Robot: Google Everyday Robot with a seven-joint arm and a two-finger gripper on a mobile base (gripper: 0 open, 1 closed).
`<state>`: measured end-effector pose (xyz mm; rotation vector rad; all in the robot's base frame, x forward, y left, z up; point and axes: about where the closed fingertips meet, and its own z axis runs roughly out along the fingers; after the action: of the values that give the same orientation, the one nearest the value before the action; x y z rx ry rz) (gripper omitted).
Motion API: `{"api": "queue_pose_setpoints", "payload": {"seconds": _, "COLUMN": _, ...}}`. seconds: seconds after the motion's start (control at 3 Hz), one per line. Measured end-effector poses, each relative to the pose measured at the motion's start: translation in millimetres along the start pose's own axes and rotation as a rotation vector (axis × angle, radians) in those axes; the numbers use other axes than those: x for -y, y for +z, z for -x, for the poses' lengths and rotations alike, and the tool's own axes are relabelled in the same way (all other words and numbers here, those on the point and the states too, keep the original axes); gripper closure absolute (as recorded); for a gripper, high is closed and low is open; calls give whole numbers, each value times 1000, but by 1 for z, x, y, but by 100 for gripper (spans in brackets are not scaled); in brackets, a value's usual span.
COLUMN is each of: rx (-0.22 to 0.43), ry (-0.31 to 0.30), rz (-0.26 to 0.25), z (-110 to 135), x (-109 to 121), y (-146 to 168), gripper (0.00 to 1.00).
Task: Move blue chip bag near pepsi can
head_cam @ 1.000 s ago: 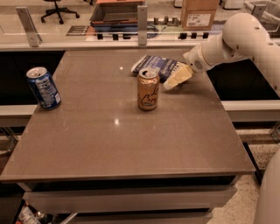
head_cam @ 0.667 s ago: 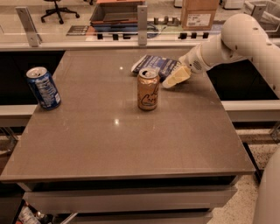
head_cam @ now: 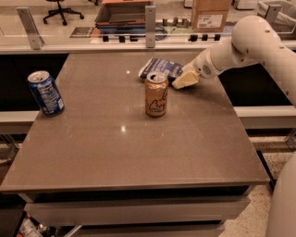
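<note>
The blue chip bag (head_cam: 161, 68) lies flat at the back of the table, behind the orange-tan can. The pepsi can (head_cam: 45, 92) stands upright near the table's left edge, far from the bag. My gripper (head_cam: 183, 80) reaches in from the right on the white arm and sits low over the table at the bag's right end, touching or nearly touching it.
An orange-tan can (head_cam: 156, 94) with script lettering stands in the middle of the table, just in front of the bag. The brown table (head_cam: 138, 143) has a glass rail with posts along the back. A cardboard box (head_cam: 210, 15) and a tray (head_cam: 121, 14) sit behind it.
The arm and gripper have shifted very slightly left toward the bag. The bag and both cans have not moved.
</note>
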<state>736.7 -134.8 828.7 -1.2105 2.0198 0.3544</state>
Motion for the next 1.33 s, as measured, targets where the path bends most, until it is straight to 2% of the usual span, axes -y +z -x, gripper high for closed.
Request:
{"api": "queue_pose_setpoints", "payload": {"seconds": 0.33, "rx": -1, "ry": 0, "rz": 5, "z": 0, "x": -1, "y": 3, "gripper": 87}}
{"api": "queue_pose_setpoints", "payload": {"seconds": 0.67, "rx": -2, "ry": 0, "rz": 10, "z": 0, "x": -3, "y": 6, "gripper": 100}}
{"api": "queue_pose_setpoints", "payload": {"seconds": 1.33, "rx": -2, "ry": 0, "rz": 10, "z": 1, "x": -2, "y": 5, "gripper": 100}}
